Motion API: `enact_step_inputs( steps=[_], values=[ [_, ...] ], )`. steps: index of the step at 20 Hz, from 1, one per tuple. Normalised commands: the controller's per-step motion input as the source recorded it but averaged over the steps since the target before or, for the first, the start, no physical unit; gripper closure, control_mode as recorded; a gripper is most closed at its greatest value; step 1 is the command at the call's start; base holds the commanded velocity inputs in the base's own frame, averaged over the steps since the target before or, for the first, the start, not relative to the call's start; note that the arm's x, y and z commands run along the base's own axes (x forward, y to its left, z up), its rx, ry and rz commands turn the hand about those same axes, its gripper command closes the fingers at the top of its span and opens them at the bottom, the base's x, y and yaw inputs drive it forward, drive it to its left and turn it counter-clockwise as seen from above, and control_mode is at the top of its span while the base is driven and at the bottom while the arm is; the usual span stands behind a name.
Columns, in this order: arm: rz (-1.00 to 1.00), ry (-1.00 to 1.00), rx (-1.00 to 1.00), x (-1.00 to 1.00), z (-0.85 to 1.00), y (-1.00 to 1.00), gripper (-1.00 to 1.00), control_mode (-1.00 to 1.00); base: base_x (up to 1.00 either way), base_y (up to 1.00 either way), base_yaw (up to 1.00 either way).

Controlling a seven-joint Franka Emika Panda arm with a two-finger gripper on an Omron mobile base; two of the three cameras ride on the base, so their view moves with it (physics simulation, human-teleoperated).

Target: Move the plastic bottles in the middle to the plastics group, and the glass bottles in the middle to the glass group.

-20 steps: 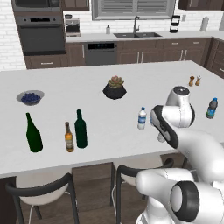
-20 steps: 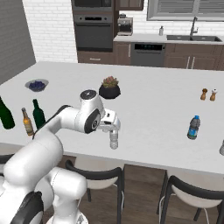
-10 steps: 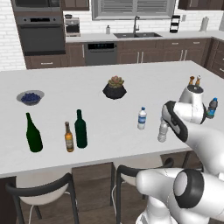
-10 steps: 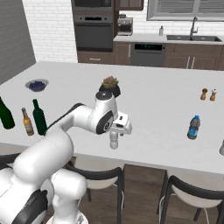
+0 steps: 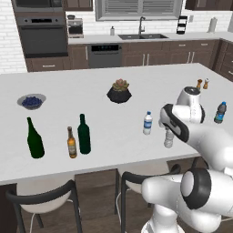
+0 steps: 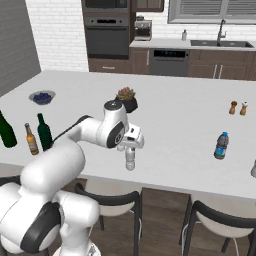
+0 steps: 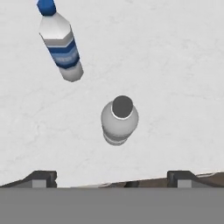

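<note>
A clear plastic bottle (image 5: pixel 169 137) (image 6: pixel 130 159) (image 7: pixel 119 120) with a grey cap stands near the counter's front edge. My gripper (image 6: pixel 130 148) (image 7: pixel 111 177) hovers open short of it, on the near side, both fingertips apart from it. A second plastic bottle (image 5: pixel 147 123) (image 7: pixel 61 43) with a blue label stands just beyond. The blue-tinted bottle (image 5: pixel 220 112) (image 6: pixel 221 146) stands far right. At the left are the straight green glass bottle (image 5: pixel 83 135) (image 6: pixel 45 132), the brown beer bottle (image 5: pixel 71 143) (image 6: pixel 31 140) and the wide green wine bottle (image 5: pixel 34 139) (image 6: pixel 6 131).
A potted plant (image 5: pixel 119 91) (image 6: pixel 126 96) sits mid-counter and a bowl (image 5: pixel 31 101) (image 6: pixel 42 96) of dark berries at the back left. Salt and pepper shakers (image 5: pixel 202 83) (image 6: pixel 238 108) stand at the far right. Stools (image 5: pixel 43 200) are tucked under the front edge.
The arm's upper links have swung to the right while the hand has stayed near the grey-capped bottle. The jaws remain open. No bottle has moved.
</note>
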Motion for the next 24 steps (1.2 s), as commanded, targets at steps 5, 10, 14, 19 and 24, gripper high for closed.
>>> enact_step_inputs(
  steps=[5,10,14,19,24],
  values=[
    [0.00,0.00,0.00,0.08,-0.10,-0.10,-1.00,-1.00,0.00,0.00,0.00],
    [0.00,0.00,0.00,0.10,-0.14,-0.09,-1.00,-1.00,0.00,0.00,0.00],
    [0.00,0.00,0.00,0.22,-0.14,0.00,-1.00,-1.00,0.00,0.00,0.00],
    [0.00,0.00,0.00,0.20,-0.13,0.00,-1.00,-1.00,0.00,0.00,0.00],
    [0.00,0.00,0.00,0.16,-0.17,0.00,-1.00,-1.00,0.00,0.00,0.00]
  ],
)
